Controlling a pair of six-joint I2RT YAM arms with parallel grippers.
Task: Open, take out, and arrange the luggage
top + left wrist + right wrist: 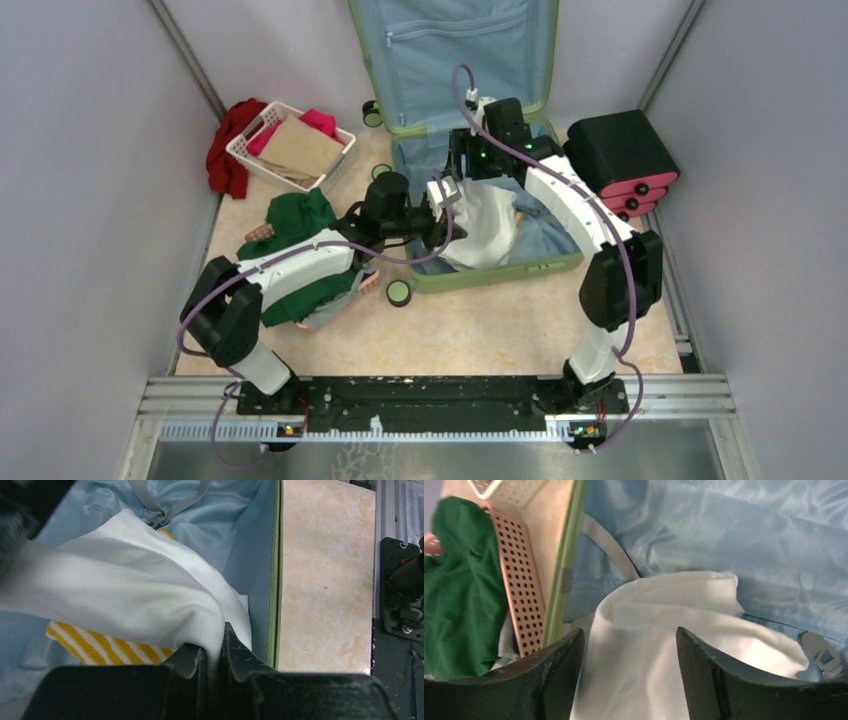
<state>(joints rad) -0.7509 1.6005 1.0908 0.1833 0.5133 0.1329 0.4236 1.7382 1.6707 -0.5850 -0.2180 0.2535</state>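
Left wrist, left gripper (216, 656) pinching white cloth (125, 585)

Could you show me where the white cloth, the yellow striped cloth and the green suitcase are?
white cloth (125, 580): left wrist view, middle of its draped fold.
yellow striped cloth (100, 647): left wrist view, the strip showing under the white cloth.
green suitcase (500, 272): top external view, its near outer wall.
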